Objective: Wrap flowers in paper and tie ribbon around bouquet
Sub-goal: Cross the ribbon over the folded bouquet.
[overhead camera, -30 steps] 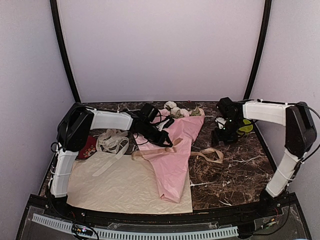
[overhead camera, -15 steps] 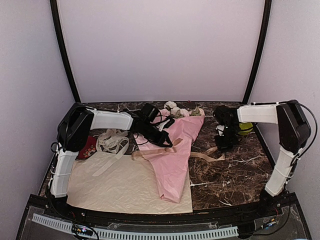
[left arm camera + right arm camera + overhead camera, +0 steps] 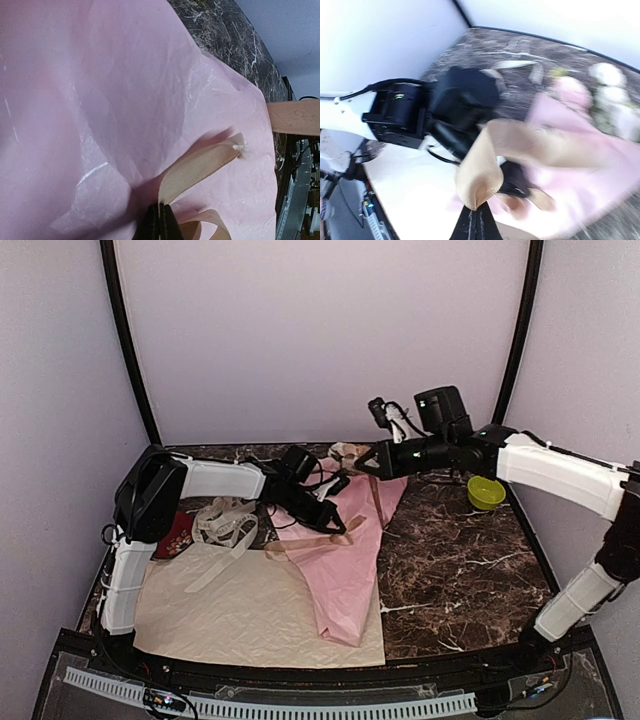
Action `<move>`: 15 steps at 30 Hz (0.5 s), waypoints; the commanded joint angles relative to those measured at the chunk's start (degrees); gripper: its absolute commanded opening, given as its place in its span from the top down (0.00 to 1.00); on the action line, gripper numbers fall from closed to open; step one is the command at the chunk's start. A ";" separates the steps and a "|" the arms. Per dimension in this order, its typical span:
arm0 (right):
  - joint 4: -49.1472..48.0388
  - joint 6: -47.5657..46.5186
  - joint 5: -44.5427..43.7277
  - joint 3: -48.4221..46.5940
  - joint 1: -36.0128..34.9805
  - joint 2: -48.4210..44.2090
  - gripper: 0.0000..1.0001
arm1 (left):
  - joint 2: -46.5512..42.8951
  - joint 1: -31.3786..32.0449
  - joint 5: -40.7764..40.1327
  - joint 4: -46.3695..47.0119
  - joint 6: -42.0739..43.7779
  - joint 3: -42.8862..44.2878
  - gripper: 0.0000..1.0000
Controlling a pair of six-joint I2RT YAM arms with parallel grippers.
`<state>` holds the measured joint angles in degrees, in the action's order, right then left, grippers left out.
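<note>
So: bouquet (image 3: 345, 560) lies across cream sheet (image 3: 230, 610), tip nearest. L gripper (image 3: 339, 526) clamped on ribbon (image 3: 308, 544) at mid-wrap, prob. as anchor. R gripper (image 3: 364, 467) pinches other end, raised over flowers (image 3: 345, 451), likely tensioning for the wrap-around.

Thin pink paper (image 3: 125, 100), finely crinkled with a faint sheen, fills the left wrist view. Across it runs the ribbon (image 3: 200, 167), smooth tan satin with a soft gloss. From above, the table (image 3: 460, 560) reads as dark polished marble veined white, beside a matt, wrinkled cream sheet (image 3: 240, 610) at lower left.
</note>
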<state>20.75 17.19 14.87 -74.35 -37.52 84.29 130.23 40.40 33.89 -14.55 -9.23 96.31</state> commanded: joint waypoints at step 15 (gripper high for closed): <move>-32.32 17.96 17.20 -0.71 -0.72 30.05 1.00 | -22.05 -4.81 6.82 30.13 -10.09 -25.40 1.00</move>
<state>-6.79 32.27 30.33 -73.19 -38.52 110.45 116.14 35.81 40.01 4.80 -18.48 76.03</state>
